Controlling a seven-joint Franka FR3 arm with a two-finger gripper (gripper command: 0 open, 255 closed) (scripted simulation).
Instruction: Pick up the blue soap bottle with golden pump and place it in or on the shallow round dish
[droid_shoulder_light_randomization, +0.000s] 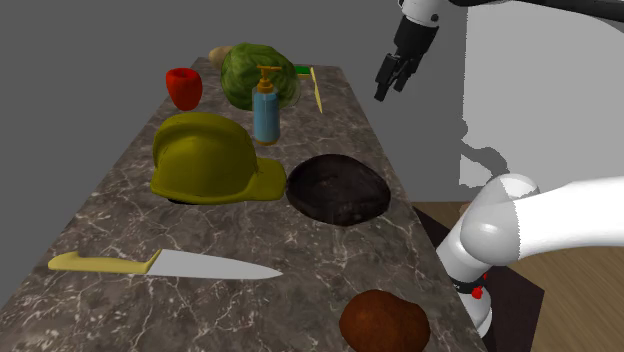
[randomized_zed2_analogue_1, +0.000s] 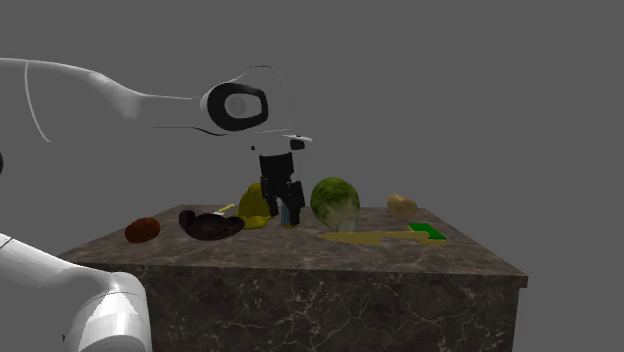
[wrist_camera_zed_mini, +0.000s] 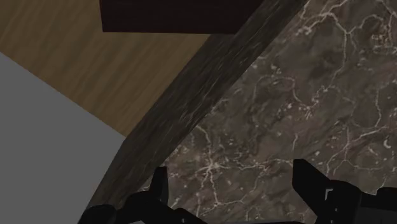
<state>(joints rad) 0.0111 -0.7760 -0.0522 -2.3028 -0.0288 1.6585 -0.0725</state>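
The blue soap bottle (droid_shoulder_light_randomization: 266, 113) with a golden pump stands upright on the marble counter, between a yellow hard hat (droid_shoulder_light_randomization: 205, 160) and a cabbage (droid_shoulder_light_randomization: 256, 75). The dark shallow round dish (droid_shoulder_light_randomization: 338, 188) lies nearer the stand, by the counter's right edge in the shoulder view. My gripper (droid_shoulder_light_randomization: 386, 92) hangs open in the air over that right edge, to the right of the bottle, its fingertips no higher than about the bottle's top. In the wrist view my gripper (wrist_camera_zed_mini: 232, 181) has nothing between its spread fingers and looks down on the counter's edge. In the second exterior view my gripper (randomized_zed2_analogue_1: 284, 205) covers most of the bottle.
A knife (droid_shoulder_light_randomization: 160, 264) with a yellow handle lies at the counter's near end, beside a brown lump (droid_shoulder_light_randomization: 384, 322). A red pepper-like thing (droid_shoulder_light_randomization: 184, 88), a potato (droid_shoulder_light_randomization: 219, 54), a green item (droid_shoulder_light_randomization: 302, 70) and a yellow utensil (droid_shoulder_light_randomization: 317, 90) lie at the far end.
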